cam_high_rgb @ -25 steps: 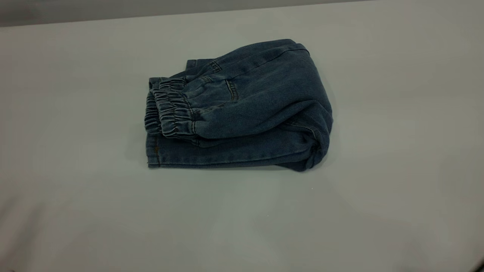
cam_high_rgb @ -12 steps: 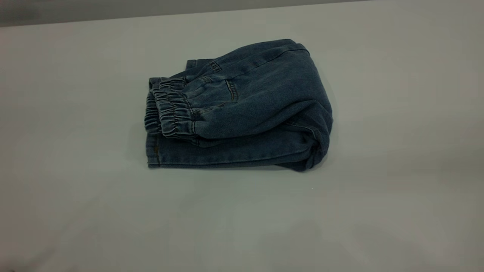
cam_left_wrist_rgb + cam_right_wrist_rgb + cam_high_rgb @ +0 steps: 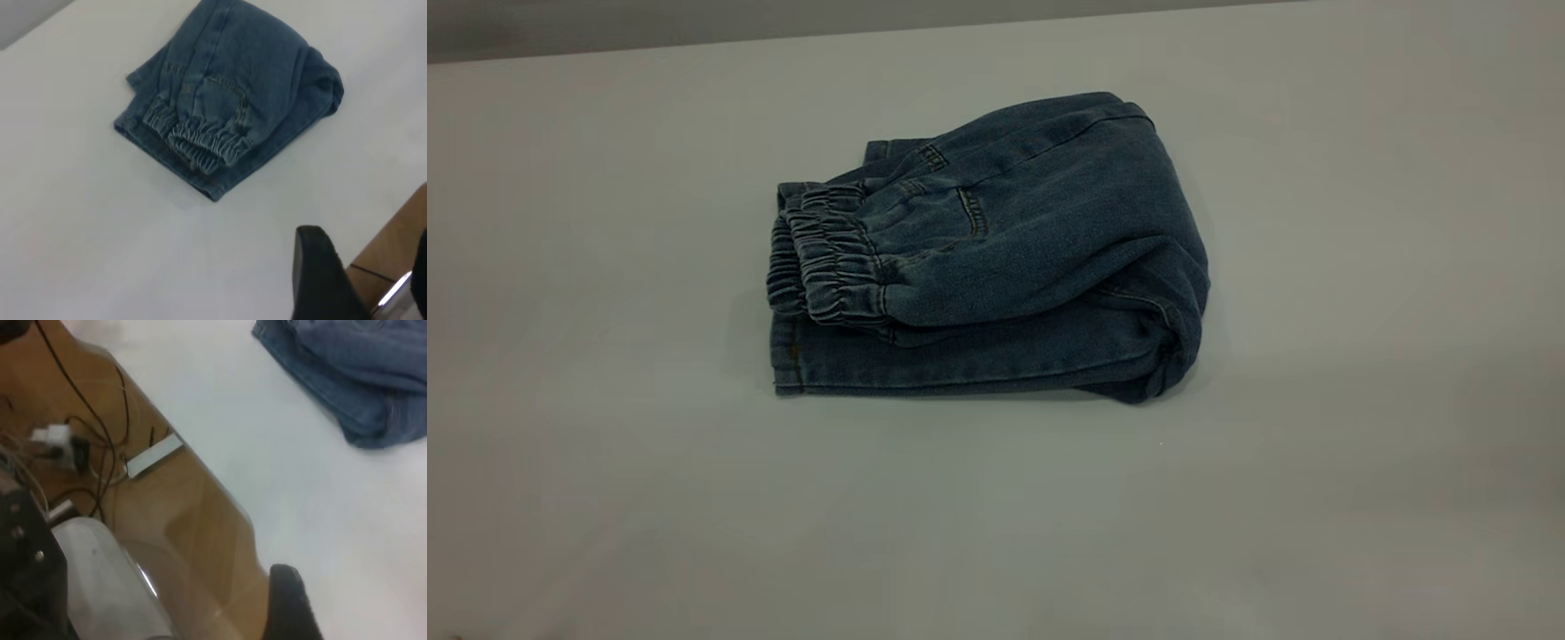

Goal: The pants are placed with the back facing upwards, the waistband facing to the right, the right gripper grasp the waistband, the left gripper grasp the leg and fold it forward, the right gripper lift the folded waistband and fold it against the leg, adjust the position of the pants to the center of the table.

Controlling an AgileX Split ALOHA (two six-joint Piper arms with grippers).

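**Near mid-worktop: folded pants, both claws drawn off**

On the worktop (image 3: 605,222) the pants (image 3: 1005,267) lie folded, waistband (image 3: 827,267) laid over the leg layers. Any last centring nudge should push low against the thick fold, not drag the top layer. Left claw (image 3: 327,280) and right claw (image 3: 287,603) sit well apart from the denim, holding nothing; their opening I cannot tell.

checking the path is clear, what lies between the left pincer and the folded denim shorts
Nothing: in the left wrist view only bare white table separates the black left pincer from the folded blue denim shorts.
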